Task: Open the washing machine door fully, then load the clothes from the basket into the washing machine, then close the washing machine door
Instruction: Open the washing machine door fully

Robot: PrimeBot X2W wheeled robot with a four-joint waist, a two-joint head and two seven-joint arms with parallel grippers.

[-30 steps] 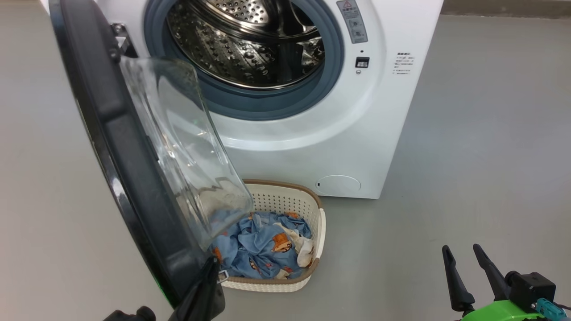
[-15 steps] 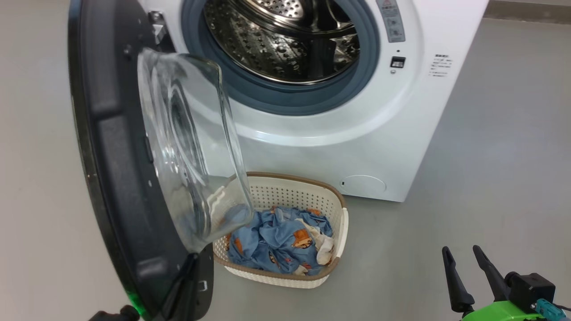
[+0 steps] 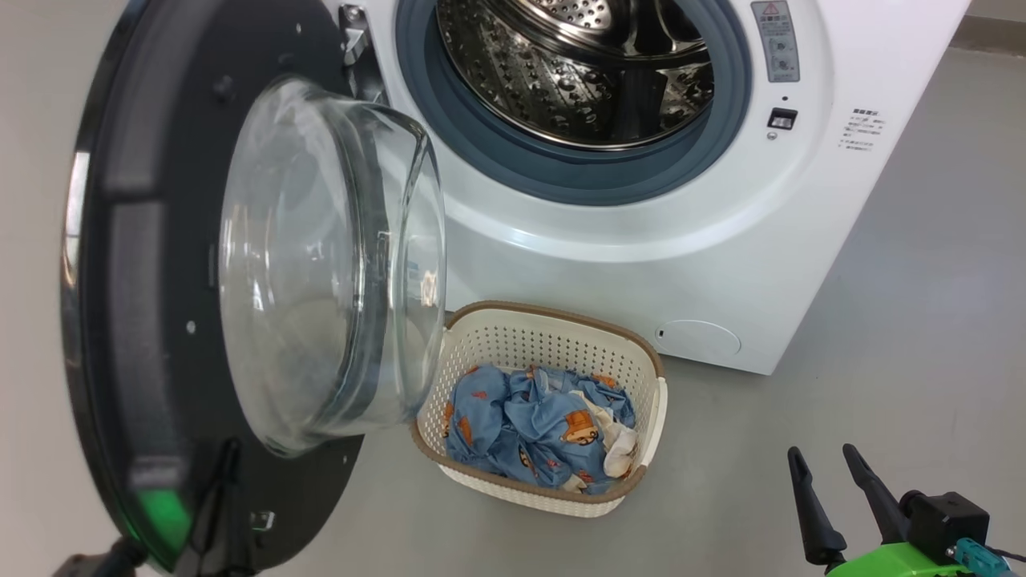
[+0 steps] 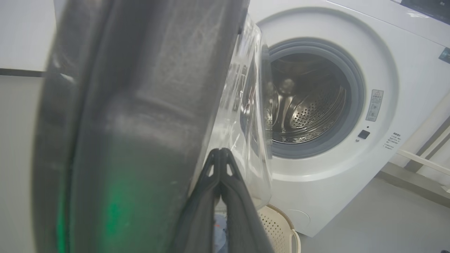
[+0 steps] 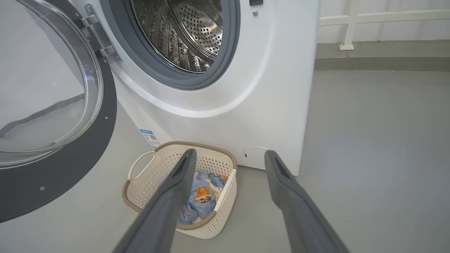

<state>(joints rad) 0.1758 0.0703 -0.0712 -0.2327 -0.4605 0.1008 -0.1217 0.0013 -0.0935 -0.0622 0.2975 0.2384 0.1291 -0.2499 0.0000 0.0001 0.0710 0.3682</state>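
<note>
Grey floor, smooth. White rail w/ one post along the wall, grey strip below it.

Smooth grey floor, evenly lit, runs back to a white wall with a darker grey skirting and a white rail.

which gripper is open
The right gripper: its two fingers stand wide apart, aimed at the basket. The left gripper has its fingers pressed together beside the door.
</note>
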